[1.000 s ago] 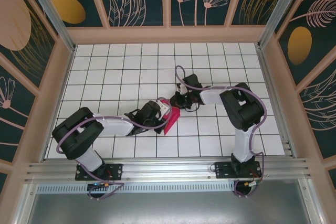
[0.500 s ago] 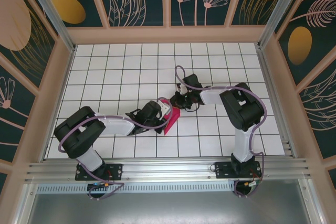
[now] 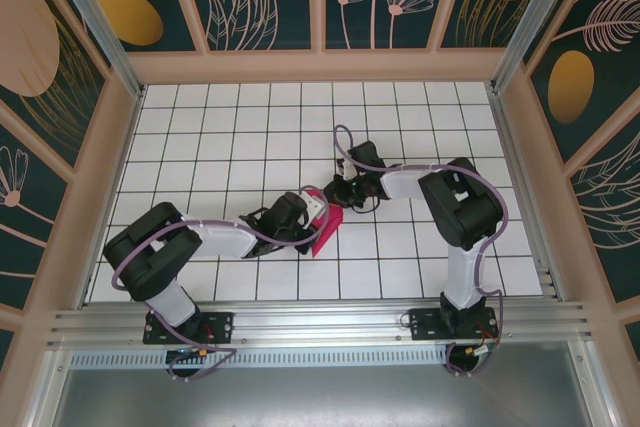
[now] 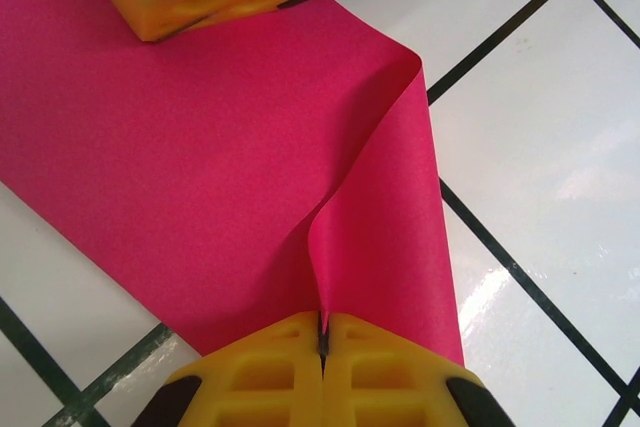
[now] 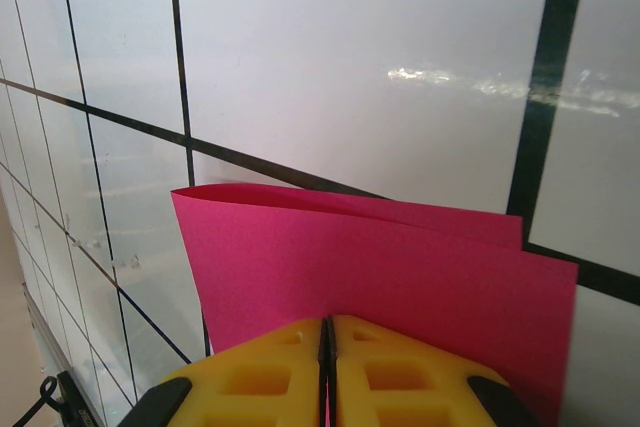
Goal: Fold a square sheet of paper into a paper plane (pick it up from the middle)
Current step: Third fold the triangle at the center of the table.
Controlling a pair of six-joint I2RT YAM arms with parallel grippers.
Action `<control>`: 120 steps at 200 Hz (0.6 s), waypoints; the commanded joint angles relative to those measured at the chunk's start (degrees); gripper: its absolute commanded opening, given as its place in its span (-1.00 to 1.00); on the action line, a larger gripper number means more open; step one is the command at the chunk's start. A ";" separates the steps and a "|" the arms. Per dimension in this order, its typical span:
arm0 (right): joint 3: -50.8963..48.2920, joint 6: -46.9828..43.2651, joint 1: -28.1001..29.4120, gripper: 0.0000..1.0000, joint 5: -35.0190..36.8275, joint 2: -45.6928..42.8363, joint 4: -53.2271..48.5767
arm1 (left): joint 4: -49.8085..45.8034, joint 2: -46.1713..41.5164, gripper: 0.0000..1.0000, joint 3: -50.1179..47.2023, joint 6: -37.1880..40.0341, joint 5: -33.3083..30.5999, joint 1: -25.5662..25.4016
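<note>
Item 1: sheet of paper (image 3: 324,231). Magenta-red, already folded into a smaller shape. From overhead you find it near the middle of the tiled table (image 3: 230,137), a little toward the near edge, lying between the tips of your two arms.

Item 2: left gripper (image 4: 322,335). Its yellow fingers are pressed together with a raised ridge of the paper pinched between them. In the left wrist view the ridge climbs out of the otherwise flat sheet and runs straight into the seam between the fingertips. To the right of the ridge, a flap of paper stands up and curls over at its top corner. The rest of the sheet lies on the white tiles.

Item 3: right gripper (image 5: 327,335). Its fingers are closed on the paper's edge, with no gap between them beyond the sheet itself. In the right wrist view you see two layers held together, the upper edges parting slightly at the far side. In the left wrist view this same gripper sits at the opposite end of the sheet, touching it.

Item 4: arms. Both reach inward and meet at the paper, the grippers close together.
</note>
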 commanded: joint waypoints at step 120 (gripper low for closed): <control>-3.14 -0.43 1.09 -0.75 3.66 0.38 -2.29 | -0.68 0.00 -1.00 1.14 0.40 -1.51 0.31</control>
